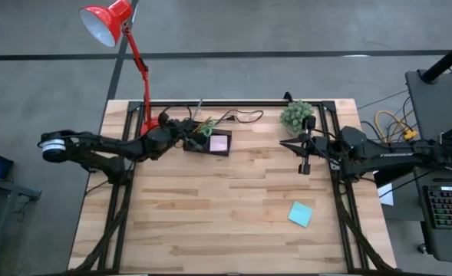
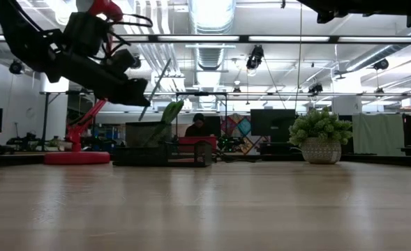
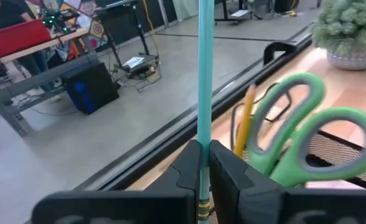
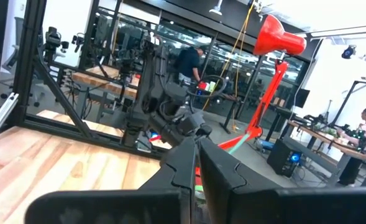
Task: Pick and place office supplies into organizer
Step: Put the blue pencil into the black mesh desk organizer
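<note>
The black organizer (image 1: 227, 153) stands at the table's far left by the red lamp's base. It holds a pink sticky pad (image 1: 219, 142), the green-handled scissors (image 3: 301, 124) and a yellow pencil (image 3: 243, 118). My left gripper (image 1: 188, 131) is at the organizer's left end, shut on a thin green pencil (image 3: 202, 74). A teal sticky pad (image 1: 300, 214) lies flat on the table at the near right. My right gripper (image 1: 305, 165) hovers shut and empty at the right, over the table. My left gripper pinches the green pencil's shaft (image 3: 202, 142) between its two fingers, a little above the banded end (image 3: 201, 202). The fingers come nearly level from the table's left and lie across the pencil. The pencil (image 2: 158, 85) stands tilted, its long part rising above the fingers and its lower end over the organizer (image 2: 146, 150).
The red lamp (image 1: 109, 23) rises from its base (image 2: 76, 157) just left of the organizer. A potted plant (image 1: 297, 115) stands at the far right. Black cables (image 1: 241, 116) lie behind the organizer. Bare wood fills the table's middle and near side.
</note>
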You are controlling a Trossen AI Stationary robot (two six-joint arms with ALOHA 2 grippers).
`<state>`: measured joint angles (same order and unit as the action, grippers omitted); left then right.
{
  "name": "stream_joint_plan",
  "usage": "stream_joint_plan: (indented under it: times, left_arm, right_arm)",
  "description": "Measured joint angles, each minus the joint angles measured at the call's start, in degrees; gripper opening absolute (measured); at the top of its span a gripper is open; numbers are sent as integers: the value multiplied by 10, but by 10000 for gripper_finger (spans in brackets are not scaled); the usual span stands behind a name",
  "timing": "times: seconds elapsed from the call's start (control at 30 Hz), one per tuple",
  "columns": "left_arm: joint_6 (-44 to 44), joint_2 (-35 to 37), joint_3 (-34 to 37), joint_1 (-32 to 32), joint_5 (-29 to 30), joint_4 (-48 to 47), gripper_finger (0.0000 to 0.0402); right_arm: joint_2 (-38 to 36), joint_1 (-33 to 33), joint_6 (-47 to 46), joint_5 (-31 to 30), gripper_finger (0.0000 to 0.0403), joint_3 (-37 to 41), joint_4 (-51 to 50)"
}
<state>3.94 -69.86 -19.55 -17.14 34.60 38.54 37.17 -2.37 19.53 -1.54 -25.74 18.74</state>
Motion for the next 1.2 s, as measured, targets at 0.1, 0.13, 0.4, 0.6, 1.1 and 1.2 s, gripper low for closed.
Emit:
stream_joint_plan:
  times: [0.1, 0.13, 0.4, 0.6, 1.1, 1.2]
  left_arm:
    - [-2, -9, 2, -3, -2, 7, 1]
    - [-2, -12, 2, -4, -5, 6, 1]
    - [-2, -46, 3, -9, -6, 16, 1]
    - [-3, -73, 3, -12, -4, 19, 1]
    - [-1, -91, 3, -13, 2, 44, 5]
    - [1, -91, 3, -13, 2, 43, 21]
  right_arm:
    - [0, 0, 0, 0, 13, 0, 0]
    - [0, 0, 0, 0, 13, 0, 0]
    - [0, 0, 0, 0, 13, 0, -1]
    - [0, 0, 0, 0, 13, 0, -1]
    - [0, 0, 0, 0, 13, 0, -1]
    - [0, 0, 0, 0, 13, 0, -1]
